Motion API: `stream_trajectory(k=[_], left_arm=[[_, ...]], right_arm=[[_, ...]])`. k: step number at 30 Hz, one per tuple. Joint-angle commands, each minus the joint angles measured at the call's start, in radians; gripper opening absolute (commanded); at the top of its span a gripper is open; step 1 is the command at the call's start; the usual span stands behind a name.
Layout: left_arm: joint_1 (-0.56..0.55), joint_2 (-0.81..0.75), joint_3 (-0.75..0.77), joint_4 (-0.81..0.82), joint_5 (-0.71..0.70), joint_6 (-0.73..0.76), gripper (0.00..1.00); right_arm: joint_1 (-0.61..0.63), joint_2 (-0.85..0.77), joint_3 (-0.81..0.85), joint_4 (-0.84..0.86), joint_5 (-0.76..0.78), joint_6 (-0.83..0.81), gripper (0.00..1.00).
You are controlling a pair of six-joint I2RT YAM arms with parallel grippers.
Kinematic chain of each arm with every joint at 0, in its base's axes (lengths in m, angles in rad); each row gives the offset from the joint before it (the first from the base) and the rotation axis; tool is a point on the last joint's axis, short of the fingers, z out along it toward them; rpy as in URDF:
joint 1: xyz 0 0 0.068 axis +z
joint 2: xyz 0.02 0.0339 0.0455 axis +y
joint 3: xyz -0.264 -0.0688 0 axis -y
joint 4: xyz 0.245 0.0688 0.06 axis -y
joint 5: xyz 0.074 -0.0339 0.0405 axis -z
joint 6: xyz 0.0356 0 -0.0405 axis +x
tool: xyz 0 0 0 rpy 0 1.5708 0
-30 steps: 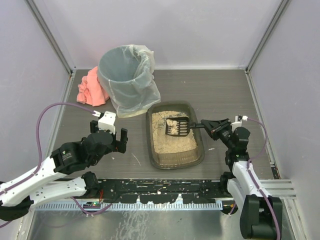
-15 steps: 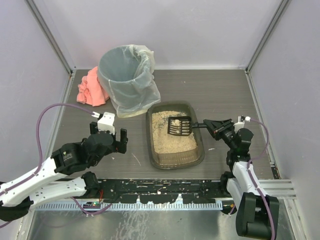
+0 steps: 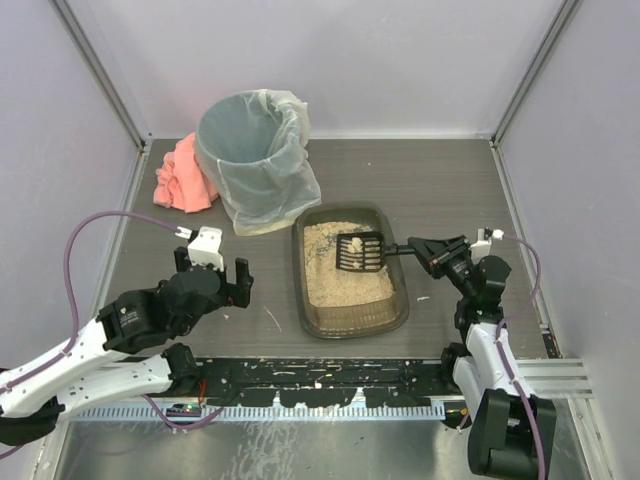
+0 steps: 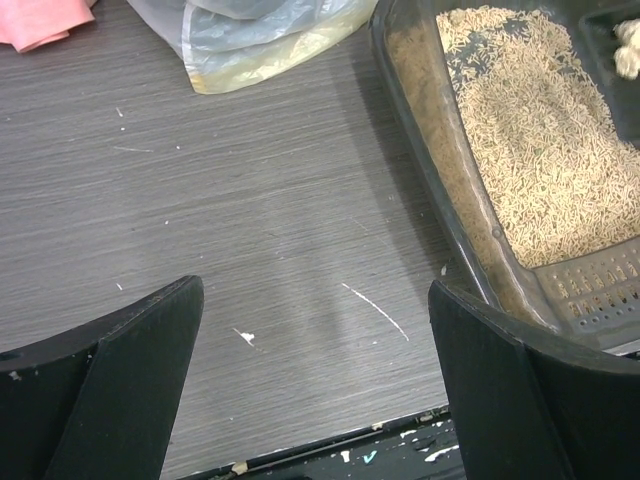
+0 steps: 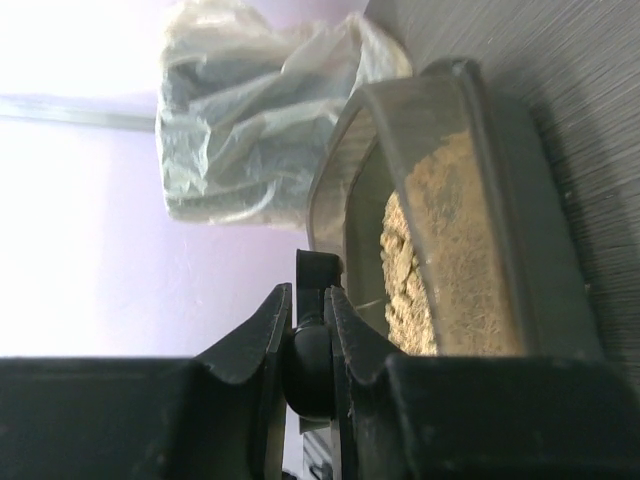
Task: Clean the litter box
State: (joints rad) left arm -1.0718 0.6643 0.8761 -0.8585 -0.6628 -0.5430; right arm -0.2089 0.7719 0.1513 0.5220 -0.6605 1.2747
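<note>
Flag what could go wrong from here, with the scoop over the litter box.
The right hand grips the scoop only at its handle end, so it might twist and drop the clump. The bin stands taller than the litter box, with a loose liner; the scoop could snag it or spill on the table. The left hand is open, steadying nothing.

a: what do the arms look like?
b: the left arm point(image 3: 95, 380) has white link shells and black joint housings, with a white block point(image 3: 206, 243) at its wrist. a purple cable point(image 3: 68, 262) loops out of that block.
a: and the right arm point(image 3: 487, 350)?
b: same white links and black joints, a thinner purple cable point(image 3: 530, 252), a chunky black base point(image 3: 510, 440).
a: the fingers?
b: matte black on both. the left gripper point(image 4: 315, 290) has broad wedge-shaped fingers point(image 4: 110, 390); the right gripper point(image 5: 307, 293) has the same kind.
</note>
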Motion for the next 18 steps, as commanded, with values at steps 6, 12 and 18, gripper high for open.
stream_trajectory(k=[6,12,18], left_arm=[[0.002,-0.002,-0.001,0.023,0.0,-0.027,0.96],[0.002,-0.012,-0.028,0.031,-0.01,-0.039,0.97],[0.003,-0.027,-0.037,0.031,-0.016,-0.049,0.96]], right_arm=[[0.032,0.028,0.068,0.073,-0.064,-0.037,0.01],[0.026,0.007,0.077,0.047,-0.018,-0.025,0.01],[0.032,0.034,0.075,0.021,0.019,-0.005,0.01]])
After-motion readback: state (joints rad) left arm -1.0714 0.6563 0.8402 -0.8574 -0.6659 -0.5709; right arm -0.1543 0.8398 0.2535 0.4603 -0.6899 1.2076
